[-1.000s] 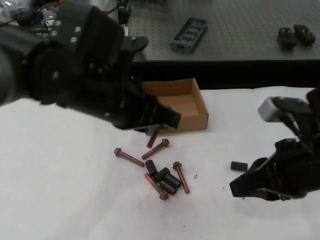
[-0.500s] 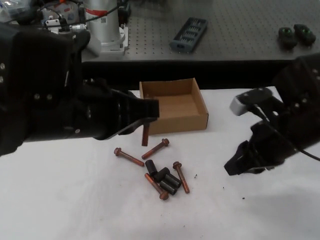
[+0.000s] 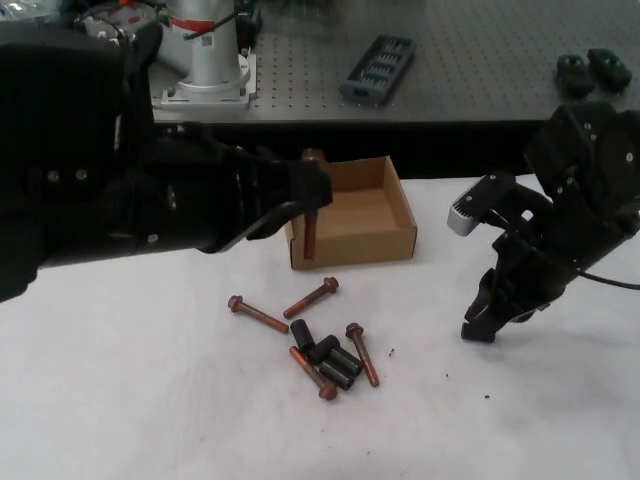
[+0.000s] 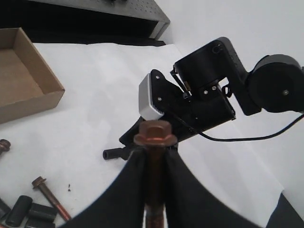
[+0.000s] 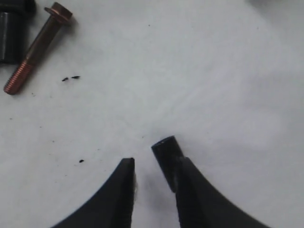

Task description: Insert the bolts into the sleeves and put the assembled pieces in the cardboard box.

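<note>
The left gripper's fingers [image 4: 128, 190] are pressing in from both sides on the shank of a copper-coloured bolt [image 4: 152, 135], so we are reading the left gripper [image 4: 153, 156] as clamped on it. The bolt is standing upright with its hex head above the fingertips. In the high view it is hanging clear of the sheet, lining up with the corner of the cardboard box [image 3: 360, 245] nearest the left arm.

The right gripper's fingers [image 5: 116, 199] are standing apart with a black sleeve [image 5: 164, 154] between them. The sleeve is partly hidden behind one finger while a strip of sheet is showing between it and the other, so we are taking the right gripper [image 5: 155, 162] as not closed on it. The sleeve is resting on the sheet. In the high view this gripper is pointing down at the white sheet [image 3: 150, 400], well apart from the box.

Between the arms, four loose bolts [image 3: 258, 313] are lying flat on the sheet in front of the box, fanning around a cluster of loose sleeves [image 3: 335, 362]. Behind the sheet we are seeing a perforated bench [image 3: 480, 70] carrying a ribbed grey-blue block [image 3: 377, 68].
</note>
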Available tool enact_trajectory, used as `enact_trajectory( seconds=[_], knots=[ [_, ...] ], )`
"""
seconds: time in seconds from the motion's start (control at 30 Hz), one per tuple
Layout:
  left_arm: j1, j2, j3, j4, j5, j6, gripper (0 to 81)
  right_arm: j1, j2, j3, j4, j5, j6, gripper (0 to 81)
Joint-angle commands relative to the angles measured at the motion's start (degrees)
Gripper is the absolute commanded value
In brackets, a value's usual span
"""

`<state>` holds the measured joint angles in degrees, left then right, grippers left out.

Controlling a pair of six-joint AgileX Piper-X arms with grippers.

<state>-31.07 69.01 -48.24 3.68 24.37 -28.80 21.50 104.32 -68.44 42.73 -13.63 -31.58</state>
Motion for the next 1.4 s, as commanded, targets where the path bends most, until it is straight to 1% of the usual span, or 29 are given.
enact_trajectory(
  seconds=[0.0, 0.27, 0.6, 0.77, 0.97, 1.2, 1.23, 1.3, 1.37],
  knots=[
    [0.13, -0.76, -0.25, -1.24, 0.83, -1.18, 0.6, -0.68, 1.10, -1.61, -0.08, 0.22, -3.79, 23.1],
    [0.13, -0.76, -0.25, -1.24, 1.81, -1.27, 0.6, -0.84, 3.88, -1.99, 0.83, 0.70, -9.35, 23.4],
    [0.13, -0.76, -0.25, -1.24, 2.10, -1.27, 0.6, -0.84, 4.78, -1.99, 0.77, 0.70, -13.66, 23.4],
    [0.13, -0.76, -0.25, -1.24, 3.74, -1.27, 0.6, -0.84, 5.95, -1.99, 0.20, 0.70, -15.54, 23.4],
    [0.13, -0.76, -0.25, -1.24, 4.92, -1.27, 0.6, -0.84, 8.57, -1.99, 0.39, 1.55, -15.72, 23.4],
    [0.13, -0.76, -0.25, -1.24, 4.92, -1.27, 0.6, -0.84, 8.66, -1.99, 0.73, 1.55, -15.50, 23.2],
    [0.13, -0.76, -0.25, -1.24, 4.92, -1.27, 0.6, -0.84, 8.66, -1.99, 0.73, 1.55, -15.25, 22.6],
    [0.13, -0.76, -0.25, -1.24, 4.92, -1.27, 0.6, -0.84, 8.66, -1.99, 0.35, 1.55, -14.39, 18.9],
    [0.13, -0.76, -0.25, -1.24, 4.92, -1.27, 0.6, -0.84, 8.66, -1.99, 0.37, 1.55, -14.36, 13.2]
  ],
)
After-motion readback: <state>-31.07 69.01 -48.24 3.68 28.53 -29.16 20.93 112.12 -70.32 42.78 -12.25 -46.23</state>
